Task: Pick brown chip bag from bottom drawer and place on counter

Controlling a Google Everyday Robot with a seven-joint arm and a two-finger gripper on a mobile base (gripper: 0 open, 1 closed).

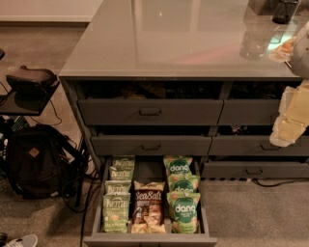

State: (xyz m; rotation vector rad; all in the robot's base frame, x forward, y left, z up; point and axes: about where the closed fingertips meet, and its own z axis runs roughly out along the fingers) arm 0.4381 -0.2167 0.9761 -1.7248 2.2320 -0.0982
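The brown chip bag (147,206) with white "Sea Salt" script lies in the middle of the open bottom drawer (149,239), which is pulled out toward me at the lower centre. The glossy grey counter (183,38) spans the top of the cabinet. My gripper (289,126) shows as pale cream parts at the right edge, level with the upper drawers, well above and to the right of the bag and apart from it.
Pale green Kettle bags (117,202) lie left of the brown bag and green dang bags (183,205) lie right of it. A black cup (285,10) stands at the counter's far right. A black backpack (34,161), cables and a small side table (29,94) are on the left.
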